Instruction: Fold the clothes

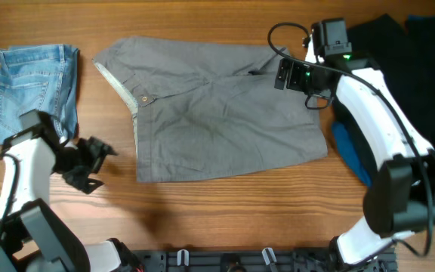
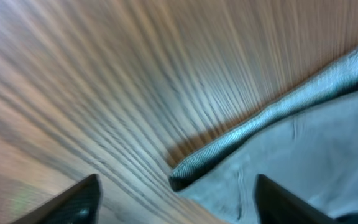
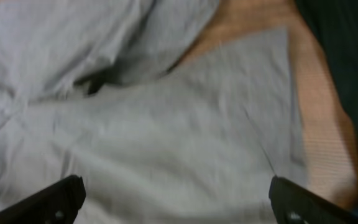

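The grey shorts (image 1: 217, 113) lie spread flat on the wooden table, waistband with pale lining and button at the left. My left gripper (image 1: 97, 162) is open and empty over bare wood, left of the shorts' lower left corner; its wrist view shows a hem corner of the shorts (image 2: 278, 155) between the open fingers (image 2: 176, 202). My right gripper (image 1: 289, 74) is open and empty above the shorts' upper right part; its wrist view shows grey cloth (image 3: 166, 124) below the open fingers (image 3: 176, 202).
A folded light-blue denim garment (image 1: 32, 87) lies at the far left. A big black garment (image 1: 406, 53) lies at the right, with something blue (image 1: 350, 147) under the right arm. A black rail (image 1: 225, 261) runs along the front edge.
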Controlling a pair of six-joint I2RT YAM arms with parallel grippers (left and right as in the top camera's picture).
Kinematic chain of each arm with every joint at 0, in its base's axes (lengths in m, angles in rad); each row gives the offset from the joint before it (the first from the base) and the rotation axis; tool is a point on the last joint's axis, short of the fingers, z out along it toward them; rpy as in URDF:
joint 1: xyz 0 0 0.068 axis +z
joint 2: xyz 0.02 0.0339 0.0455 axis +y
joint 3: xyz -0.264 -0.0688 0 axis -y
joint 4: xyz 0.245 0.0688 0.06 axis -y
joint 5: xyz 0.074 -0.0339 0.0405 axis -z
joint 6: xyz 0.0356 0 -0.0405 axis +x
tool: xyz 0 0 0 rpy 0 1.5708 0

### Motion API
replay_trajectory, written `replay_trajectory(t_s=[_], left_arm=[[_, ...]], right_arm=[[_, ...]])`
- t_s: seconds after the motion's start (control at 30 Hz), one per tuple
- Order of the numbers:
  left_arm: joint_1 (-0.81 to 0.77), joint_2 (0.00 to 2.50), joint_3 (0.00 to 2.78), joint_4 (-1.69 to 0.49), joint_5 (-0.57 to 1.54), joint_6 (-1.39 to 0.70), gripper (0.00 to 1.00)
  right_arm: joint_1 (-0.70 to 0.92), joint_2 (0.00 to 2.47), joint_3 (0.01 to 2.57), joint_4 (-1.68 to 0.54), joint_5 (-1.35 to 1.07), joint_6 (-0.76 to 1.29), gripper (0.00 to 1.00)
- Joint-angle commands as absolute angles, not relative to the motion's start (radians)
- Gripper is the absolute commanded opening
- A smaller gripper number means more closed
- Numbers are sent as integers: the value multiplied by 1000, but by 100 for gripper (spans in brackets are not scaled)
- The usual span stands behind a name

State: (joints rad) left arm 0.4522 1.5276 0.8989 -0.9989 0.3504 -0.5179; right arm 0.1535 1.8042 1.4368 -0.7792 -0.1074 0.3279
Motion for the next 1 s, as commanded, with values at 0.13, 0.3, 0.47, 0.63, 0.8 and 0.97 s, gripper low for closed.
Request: replay_trajectory(t_s=[0.13,0.3,0.47,0.63,0.8,0.97], left_arm=[[149,1519,902,-877,393,-478,83],[-33,1531,901,-865,392,-479,83],[-111,1604,901,-841,392,-505,83],[-117,1740,900,-828,392,-505,83],[-117,1820,900,-791,392,-505,83],[-117,1821,900,-791,392,-505,83]], right_arm=[[152,1950,1445,-376,-112,258,100],[152,2052,1445,-249,-128,292,99],[151,2154,1445,-201,-123,340,94],[146,2164,1445,-168,30,21,85],[144,2189,1445,-164,20,-105,85],[144,2247,1445,-88,-45,-106,85]])
